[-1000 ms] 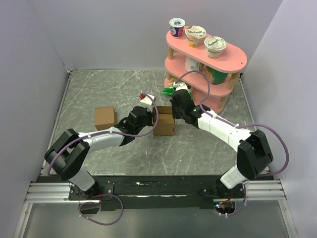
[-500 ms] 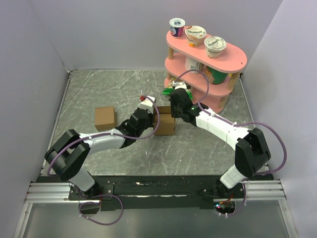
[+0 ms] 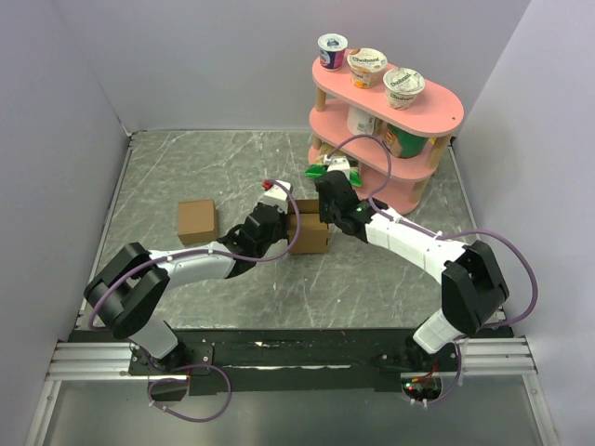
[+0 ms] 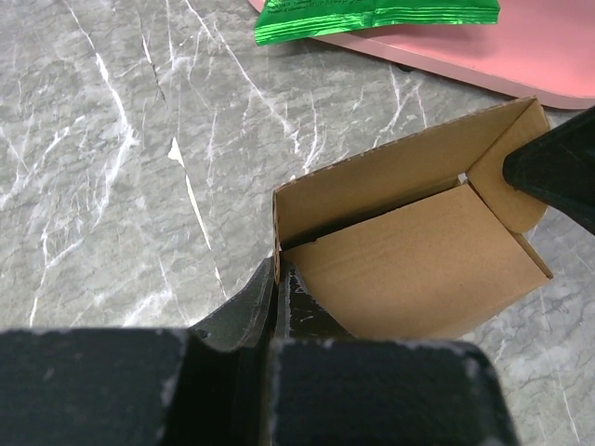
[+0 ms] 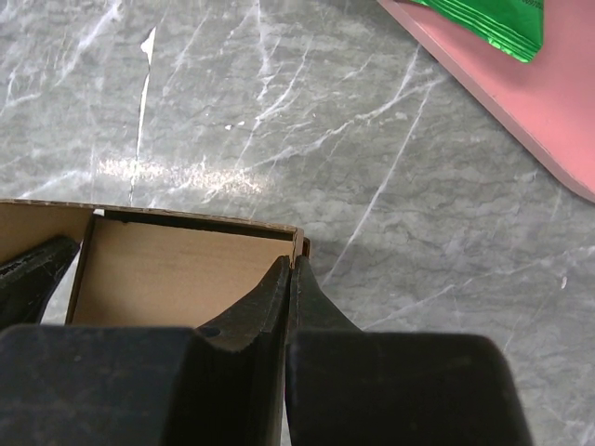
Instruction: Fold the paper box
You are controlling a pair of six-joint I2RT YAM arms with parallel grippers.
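The paper box [image 3: 310, 236] is a small brown carton, open at the top, standing mid-table between both grippers. My left gripper [image 3: 286, 219] is shut on the thin edge of its left wall; in the left wrist view the fingers pinch that wall [image 4: 276, 279], with the box's inside [image 4: 409, 251] and a rounded flap beyond. My right gripper [image 3: 324, 217] is shut on the opposite wall; in the right wrist view it grips the wall's corner [image 5: 292, 269], with the box's inside [image 5: 177, 269] to its left.
A smaller closed brown cube [image 3: 196, 220] sits to the left. A pink tiered shelf [image 3: 437, 116] with yogurt cups stands at the back right, and a green packet [image 3: 321, 170] lies on its lowest tier. Grey walls surround the marble table [image 3: 186, 167].
The right wrist has shifted slightly left and the left wrist has hardly moved, both still gripping the box. The box has stayed in about the same place.
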